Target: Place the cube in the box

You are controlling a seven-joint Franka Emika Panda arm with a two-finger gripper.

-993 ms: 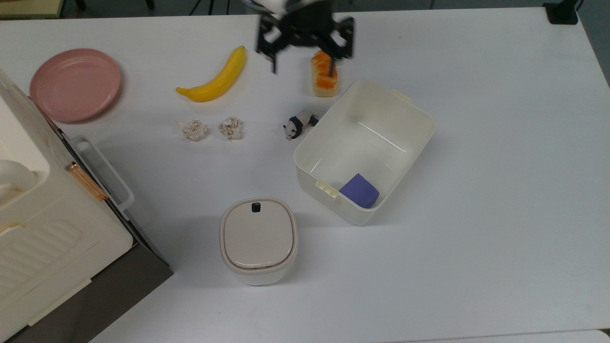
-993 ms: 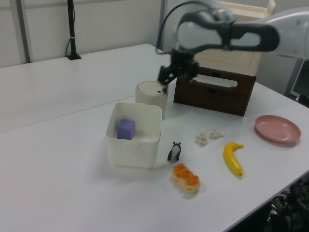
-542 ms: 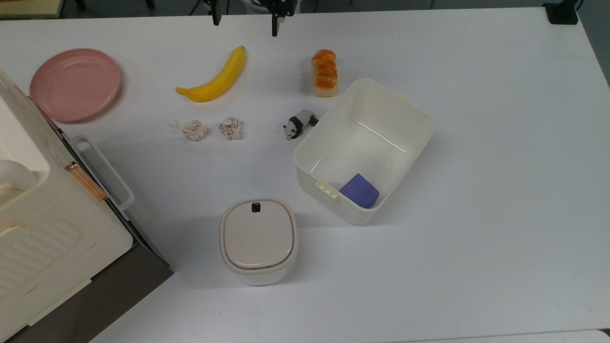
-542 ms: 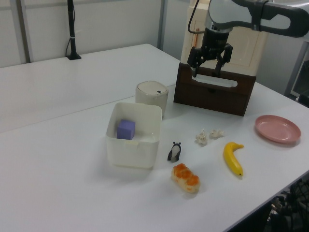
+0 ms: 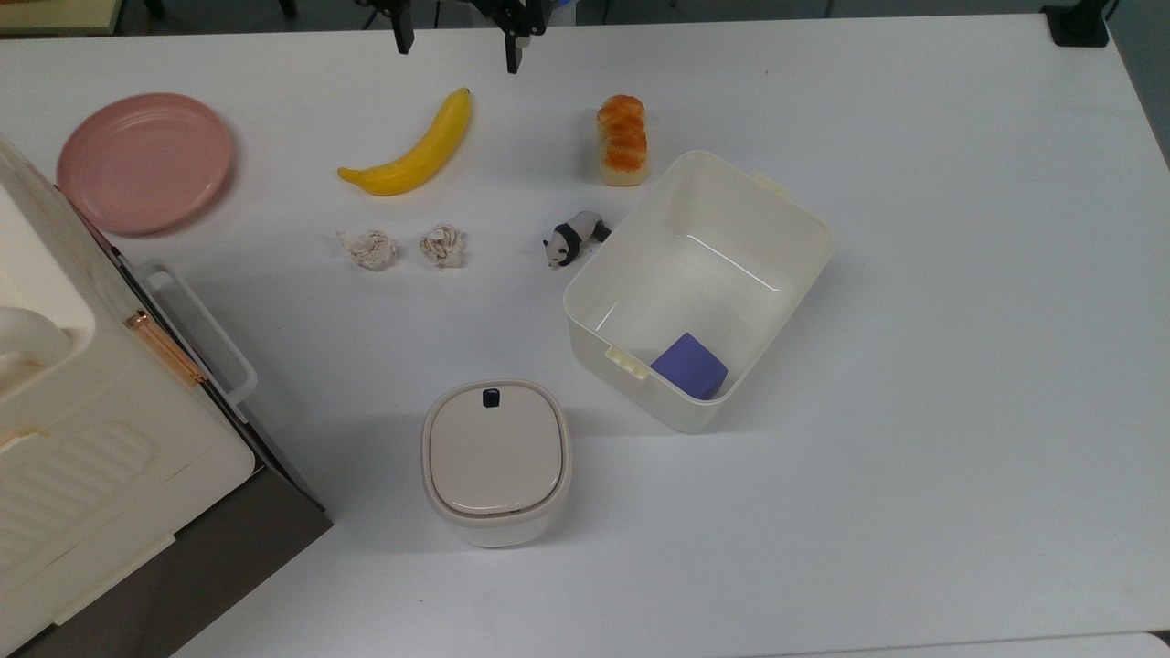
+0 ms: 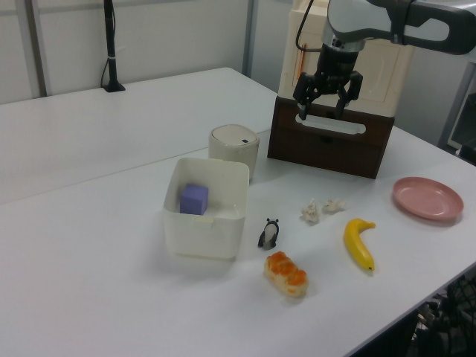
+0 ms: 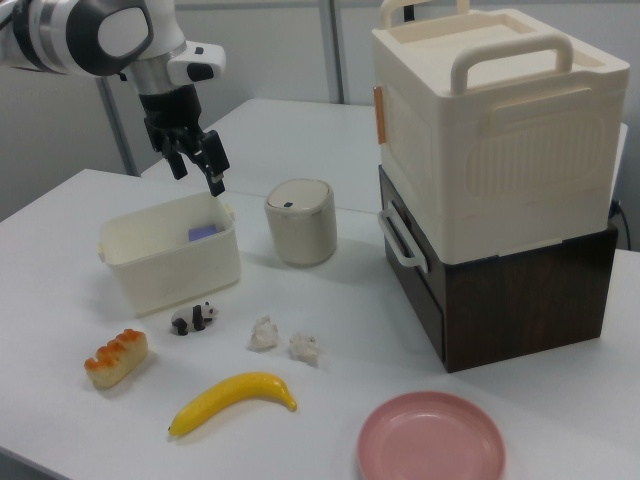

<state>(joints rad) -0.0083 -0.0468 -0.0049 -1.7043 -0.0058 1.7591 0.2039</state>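
No brand, label or writing reads anywhere; the lidded bin point(image 5: 496, 460) at lower centre of the top view shows just a black button. The cube point(image 5: 689, 366) sits inside the box point(image 5: 795, 274), tucked into the corner nearest the frame's bottom, right of centre; in the left view it lies against the box's far wall. The gripper point(image 6: 325, 111) hangs high in the upper right of the left view, fingers spread apart and holding nothing, well clear of the box. Around the box: a panda figure point(image 5: 574, 239) just beside its left wall in the top view; a bread loaf point(image 5: 622, 139) above it; a banana point(image 5: 416, 150), two crumpled paper balls point(image 5: 406, 248) and a pink plate point(image 5: 144, 161) further left; a big cream appliance point(image 7: 490, 120) fills the right view's right side.
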